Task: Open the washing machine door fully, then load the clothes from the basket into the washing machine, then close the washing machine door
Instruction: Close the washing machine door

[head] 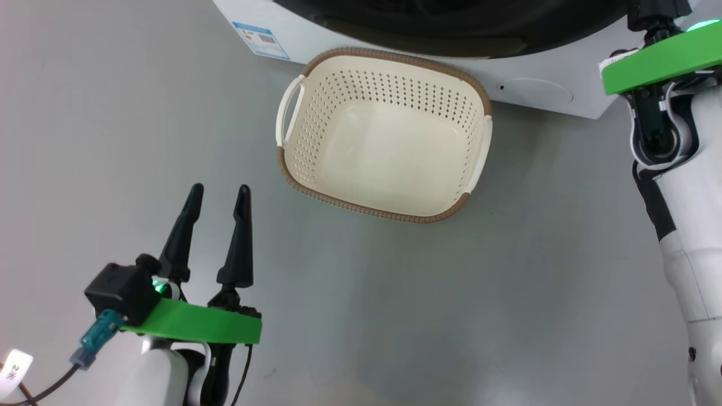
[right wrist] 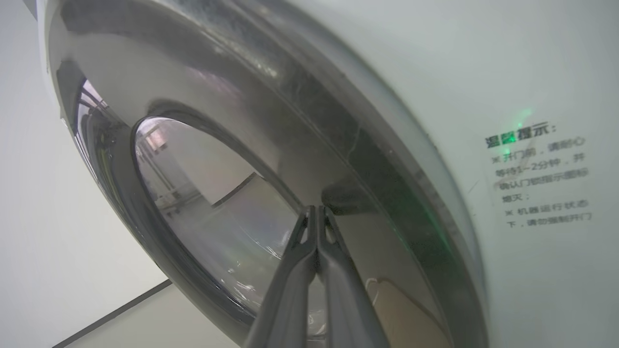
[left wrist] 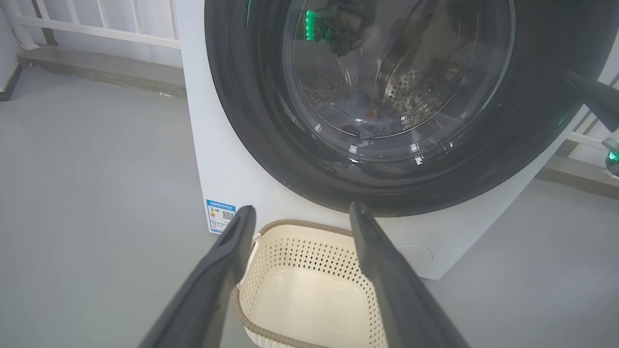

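Front-loading washer (left wrist: 232, 159), white and boxy, with a small blue label (left wrist: 220, 216) at its lower front corner. The door (left wrist: 251, 121) lies flat against the washer's front: a wide glossy black rim around a bulging clear glass bowl. Through the glass show the perforated steel drum and, low inside the washer, the clothes (left wrist: 360, 118), a crumpled blue heap with an orange-brown spot. The basket (head: 316, 113) stands on the grey floor just in front of the washer, below the door; it is cream, rounded-rectangular, pierced with diamond holes, with a brown woven-look rim and two side handles, its bare floor showing. The left gripper (head: 220, 192) hangs in front of the washer, short of the basket, its two dark fingers spread wide and holding nothing. The right gripper (right wrist: 316, 209) is up at the washer's front, fingers pressed together with nothing between them, tips at the door's black rim beside the glass, close to their own reflection.
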